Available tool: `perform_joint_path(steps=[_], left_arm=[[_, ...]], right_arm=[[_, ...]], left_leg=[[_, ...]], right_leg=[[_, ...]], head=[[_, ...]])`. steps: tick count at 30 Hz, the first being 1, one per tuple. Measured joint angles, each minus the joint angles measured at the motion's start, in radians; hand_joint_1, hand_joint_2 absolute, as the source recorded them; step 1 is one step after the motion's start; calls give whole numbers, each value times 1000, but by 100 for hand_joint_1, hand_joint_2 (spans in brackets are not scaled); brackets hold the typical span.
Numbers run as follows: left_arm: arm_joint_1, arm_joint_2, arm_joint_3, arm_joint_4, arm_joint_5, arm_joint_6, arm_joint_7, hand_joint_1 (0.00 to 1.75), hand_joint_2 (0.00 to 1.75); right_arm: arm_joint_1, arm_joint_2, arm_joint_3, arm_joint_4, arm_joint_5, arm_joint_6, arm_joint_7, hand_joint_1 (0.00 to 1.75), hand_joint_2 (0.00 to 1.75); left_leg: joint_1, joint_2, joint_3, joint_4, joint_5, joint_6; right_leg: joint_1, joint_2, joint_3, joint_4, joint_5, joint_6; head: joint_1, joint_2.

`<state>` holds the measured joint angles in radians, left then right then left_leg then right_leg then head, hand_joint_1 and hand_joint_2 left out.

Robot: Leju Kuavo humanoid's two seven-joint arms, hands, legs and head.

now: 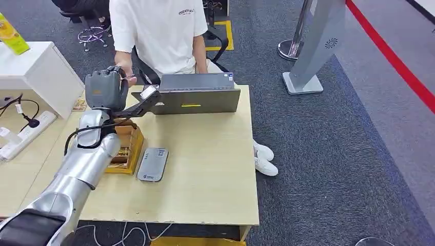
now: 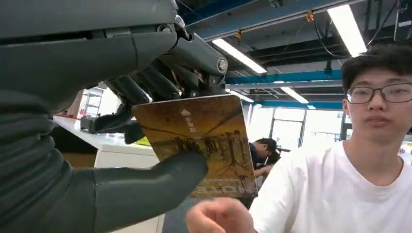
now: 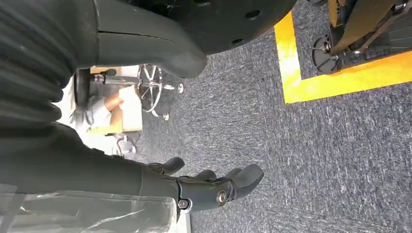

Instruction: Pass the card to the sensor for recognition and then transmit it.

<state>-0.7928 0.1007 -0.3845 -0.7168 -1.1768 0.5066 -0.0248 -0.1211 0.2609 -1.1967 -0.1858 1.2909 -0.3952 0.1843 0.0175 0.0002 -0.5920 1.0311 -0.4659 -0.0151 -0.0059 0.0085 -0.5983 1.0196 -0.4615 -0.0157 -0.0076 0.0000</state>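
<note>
The left hand (image 1: pixel 105 89) is pinching the card (image 2: pixel 204 141) toward a person's hand (image 2: pixel 218 218), while the right hand (image 3: pixel 214 187) is hanging with fingers apart.

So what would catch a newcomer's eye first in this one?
Probably the left hand, raised over the table's far left corner and gripping a brownish card between thumb and fingers. Right behind it sits a person in a white T-shirt, whose own hand reaches up toward the card. On the wooden table a grey laptop stands open in front of that person.
</note>
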Motion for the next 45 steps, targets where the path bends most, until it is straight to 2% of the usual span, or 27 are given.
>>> perform_joint_path(steps=[5,8,10,12,16,20,24,26,28,31,34,39,45], left_arm=[[-1,-3,0,0,-13,-5,-2,175,175],[1,-13,0,-2,-22,12,-5,175,175],[21,-21,0,-39,-25,40,-20,175,175],[66,-26,-4,-138,-27,45,-31,175,175],[170,-28,-35,-364,-40,0,-16,175,175],[229,-22,-68,-518,-34,-16,-37,175,175],[278,-2,-111,-658,-23,-74,-40,175,175],[289,11,-129,-698,-14,-140,-11,175,175],[287,22,-136,-701,-11,-237,34,175,175],[273,39,-151,-683,-30,-286,73,175,175],[244,44,-165,-613,-36,-362,102,175,175],[225,47,-189,-542,-36,-395,106,175,175],[234,72,-243,-547,-27,-441,118,175,175]], right_arm=[[0,0,0,0,6,1,0,0,175],[0,0,0,0,6,1,1,0,175],[0,0,0,0,4,-2,3,0,175],[0,0,0,0,-5,-8,9,0,175],[0,0,-2,0,-17,-21,13,0,175],[0,0,-5,0,-29,-34,16,0,175],[0,0,-11,0,-42,-44,19,0,175],[0,0,-13,0,-49,-47,19,0,175],[-1,0,-21,0,-55,-53,19,0,175],[1,0,-26,0,-61,-55,19,0,175],[-1,0,-29,0,-66,-56,22,0,175],[0,0,-34,0,-74,-59,23,0,175],[0,0,-50,0,-95,-74,25,0,175]], left_leg=[[0,0,0,0,0,0],[0,0,0,0,0,0],[0,0,0,0,0,0],[0,0,0,0,0,0],[0,0,0,0,-1,0],[0,0,0,0,-1,0],[0,0,-1,0,-1,0],[0,0,0,0,-1,0],[0,0,0,0,-1,0],[0,0,0,0,0,0],[0,0,0,0,0,0],[0,0,0,0,0,0],[0,0,-1,0,-1,0]], right_leg=[[0,0,0,0,0,0],[0,0,0,0,0,0],[0,0,0,0,0,0],[0,0,0,0,0,0],[0,0,0,-1,-1,0],[0,0,0,0,-1,0],[0,-1,0,0,-1,0],[0,-1,0,0,-1,0],[0,-1,0,0,-1,0],[0,0,-1,0,-1,0],[0,-1,0,0,0,0],[0,0,-1,0,0,0],[0,0,-1,0,-1,0]], head=[[0,0],[0,0],[0,0],[0,0],[1,0],[0,0],[0,0],[0,0],[0,0],[0,0],[0,0],[0,0],[0,0]])
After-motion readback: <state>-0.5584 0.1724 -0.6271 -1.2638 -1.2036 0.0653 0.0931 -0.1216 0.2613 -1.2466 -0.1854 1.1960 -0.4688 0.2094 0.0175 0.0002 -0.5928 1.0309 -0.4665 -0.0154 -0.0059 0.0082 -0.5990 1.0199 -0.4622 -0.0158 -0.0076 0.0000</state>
